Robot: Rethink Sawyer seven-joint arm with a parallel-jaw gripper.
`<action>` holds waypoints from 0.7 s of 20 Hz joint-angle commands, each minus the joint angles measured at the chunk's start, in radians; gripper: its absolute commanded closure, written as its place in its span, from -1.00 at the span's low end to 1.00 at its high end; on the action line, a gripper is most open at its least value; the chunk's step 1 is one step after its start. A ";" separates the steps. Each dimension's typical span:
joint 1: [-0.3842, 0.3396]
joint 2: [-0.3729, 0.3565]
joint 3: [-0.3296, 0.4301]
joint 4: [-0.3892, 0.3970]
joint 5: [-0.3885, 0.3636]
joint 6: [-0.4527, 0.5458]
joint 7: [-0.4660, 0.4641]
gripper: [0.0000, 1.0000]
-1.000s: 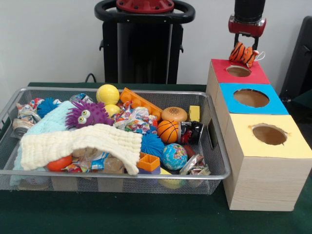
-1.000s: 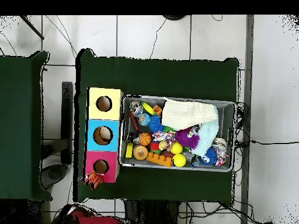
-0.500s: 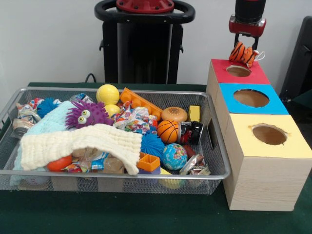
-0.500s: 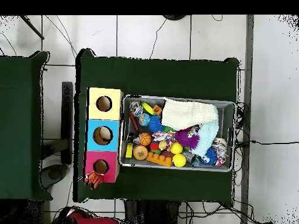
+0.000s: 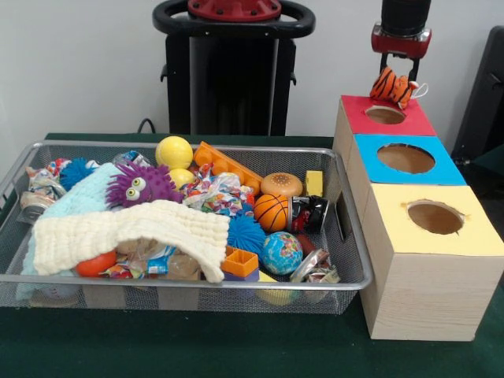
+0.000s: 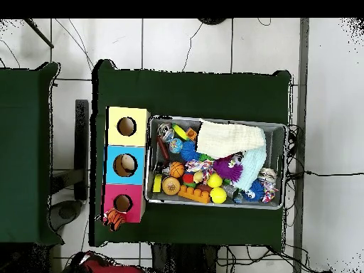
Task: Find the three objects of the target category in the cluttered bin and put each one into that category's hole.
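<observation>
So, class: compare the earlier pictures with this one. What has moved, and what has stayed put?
The gripper, open at the tiger toy, has stayed put over the red box; nothing was released. The wire bin and its contents are unchanged.

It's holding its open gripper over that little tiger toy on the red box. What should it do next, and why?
Probably grasp the toy, shift the tool a little toward the bin side, then release. The striped tiger toy lies on top of the red box, but the overhead view shows it at the far corner, off the red box's hole, so dropping now might miss.
</observation>
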 commanded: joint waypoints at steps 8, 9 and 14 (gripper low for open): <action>0.013 0.033 -0.041 -0.158 0.021 -0.028 0.144 -1.00; 0.016 0.035 -0.043 -0.161 0.023 -0.029 0.144 -1.00; 0.005 0.048 -0.050 -0.177 0.017 -0.030 0.131 -1.00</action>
